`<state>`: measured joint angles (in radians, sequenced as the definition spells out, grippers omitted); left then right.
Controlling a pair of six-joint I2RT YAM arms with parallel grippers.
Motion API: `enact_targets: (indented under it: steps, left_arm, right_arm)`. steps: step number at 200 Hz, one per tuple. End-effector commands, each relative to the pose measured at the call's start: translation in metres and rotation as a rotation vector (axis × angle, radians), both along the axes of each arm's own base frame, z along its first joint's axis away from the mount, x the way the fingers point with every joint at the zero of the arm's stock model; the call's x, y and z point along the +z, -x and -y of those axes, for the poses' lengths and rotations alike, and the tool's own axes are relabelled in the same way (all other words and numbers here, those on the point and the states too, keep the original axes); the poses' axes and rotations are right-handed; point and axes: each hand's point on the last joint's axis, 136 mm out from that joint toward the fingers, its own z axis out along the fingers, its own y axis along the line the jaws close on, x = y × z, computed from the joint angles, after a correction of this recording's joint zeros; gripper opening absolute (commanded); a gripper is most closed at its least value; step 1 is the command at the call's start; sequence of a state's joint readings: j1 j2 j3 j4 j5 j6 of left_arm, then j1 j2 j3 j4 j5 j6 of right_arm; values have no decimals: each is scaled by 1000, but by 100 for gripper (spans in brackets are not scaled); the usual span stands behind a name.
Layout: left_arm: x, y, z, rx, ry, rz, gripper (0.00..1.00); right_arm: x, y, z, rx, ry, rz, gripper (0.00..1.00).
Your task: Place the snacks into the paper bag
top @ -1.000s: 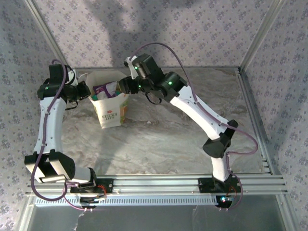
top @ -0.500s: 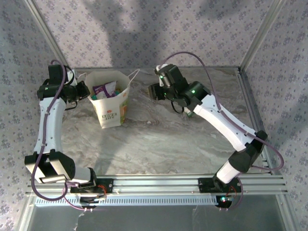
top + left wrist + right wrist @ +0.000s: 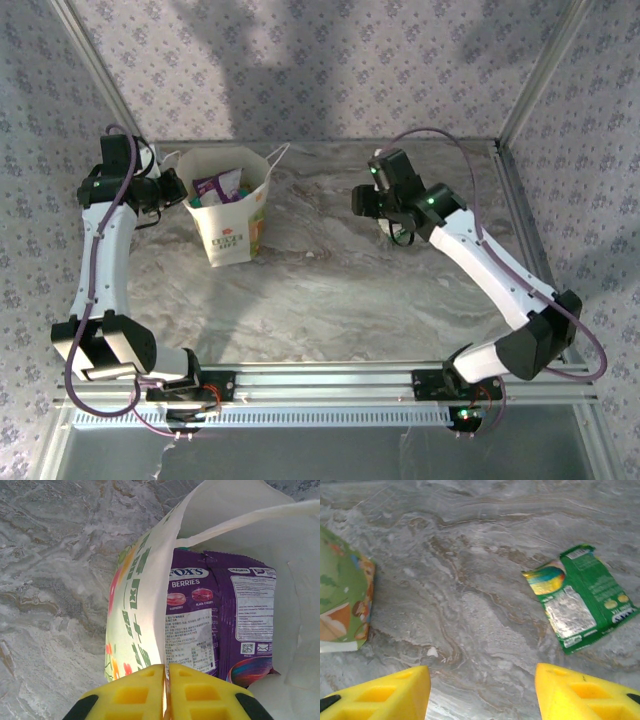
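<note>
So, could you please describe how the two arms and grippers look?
The left arm and right arm have white links, black joint housings and small green lights. A thin purple cable loops along each. The left gripper and right gripper have bright yellow block fingers with recessed rectangular pockets.

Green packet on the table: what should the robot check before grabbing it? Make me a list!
1. Right gripper open: ok, its jaws stand apart.
2. Green packet lying flat on the table with nothing on it: ok.
3. Right gripper lined up over the packet: not ok, the packet lies off to the right of it.
4. Left gripper shut on the rim of the paper bag: ok.
5. Bag mouth open, with room beside the purple packet: ok.
</note>
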<state>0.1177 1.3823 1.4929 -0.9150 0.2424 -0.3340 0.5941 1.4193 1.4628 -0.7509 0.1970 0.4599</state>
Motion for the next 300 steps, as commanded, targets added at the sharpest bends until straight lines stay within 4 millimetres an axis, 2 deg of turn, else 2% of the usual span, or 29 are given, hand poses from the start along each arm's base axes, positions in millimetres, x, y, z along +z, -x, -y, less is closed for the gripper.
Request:
enact_targets:
  steps: [1,32,46,68,108,115,120,224,256,300]
  left_arm:
    - [-2,8,0,3,5,-14,12]
    - [-1,9,0,-3,0,-11,12]
    - [-1,9,-1,-5,-11,-15,13]
    - [-1,9,-2,-3,-19,-18,13]
    - [0,8,-2,-4,-14,-15,13]
    - [0,8,-1,-6,-13,-17,14]
    - [0,7,-2,-6,-13,-15,14]
    - [-3,7,-2,-6,-12,-34,15]
    - [-3,7,-2,-4,-11,-36,15]
    - [-5,9,-3,0,-15,-45,16]
  right_arm:
    - [-7,1,23,-104,-26,-25,59]
    - [-30,3,44,-187,-35,-84,61]
    - [-40,6,61,-263,-1,-103,67]
    - [-57,12,83,-370,6,-157,70]
    - [-85,13,104,-454,-60,-228,73]
    - [-85,9,106,-464,-88,-226,73]
    - [-99,14,110,-475,-87,-256,73]
    - [-142,3,129,-532,-219,-333,72]
    - [-151,-11,130,-527,-257,-323,72]
    - [-174,-28,127,-497,-294,-369,71]
